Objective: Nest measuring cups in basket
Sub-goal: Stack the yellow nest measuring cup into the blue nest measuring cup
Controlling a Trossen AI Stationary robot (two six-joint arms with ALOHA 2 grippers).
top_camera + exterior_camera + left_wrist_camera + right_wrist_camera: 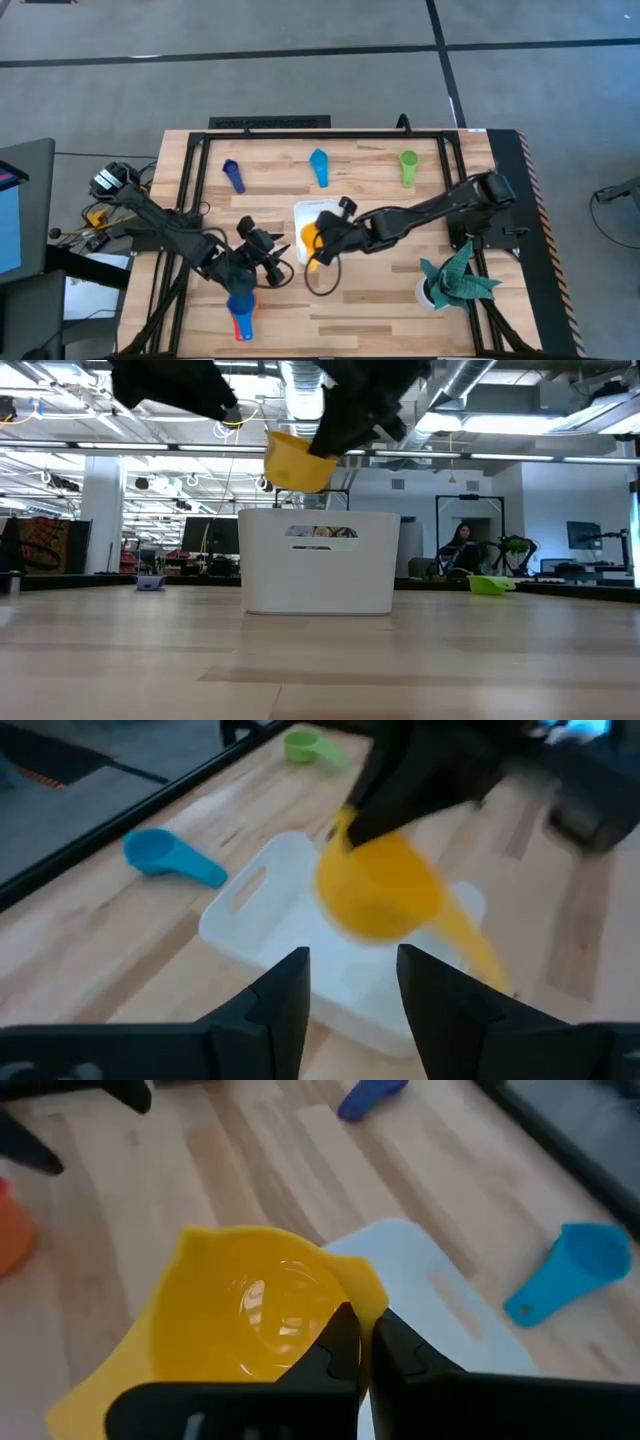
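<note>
A yellow measuring cup (250,1320) hangs in my right gripper (362,1342) above the near end of the white basket (305,212). In the low view the yellow cup (298,460) is well above the basket (318,560). My left gripper (350,988) is open and empty, just left of the basket and pointing at it. On the far part of the table lie the dark blue cup (233,176), the light blue cup (319,166) and the green cup (408,166). A blue cup (240,303) and a red one (243,326) lie near the near edge. My right gripper pinches the yellow cup's rim (352,1295) on the side opposite its handle (475,945). One finger (335,1342) is inside the bowl and the other is outside. The fingers slant down from the right. The cup is lifted clear, with its bowl opening facing the wrist camera.
A teal folded-paper plant (457,278) stands near the right near corner. A dark rail frame (190,150) runs around the table's working area. An orange cup (10,1230) shows at the edge of the right wrist view. Bare wood lies between the basket and the plant.
</note>
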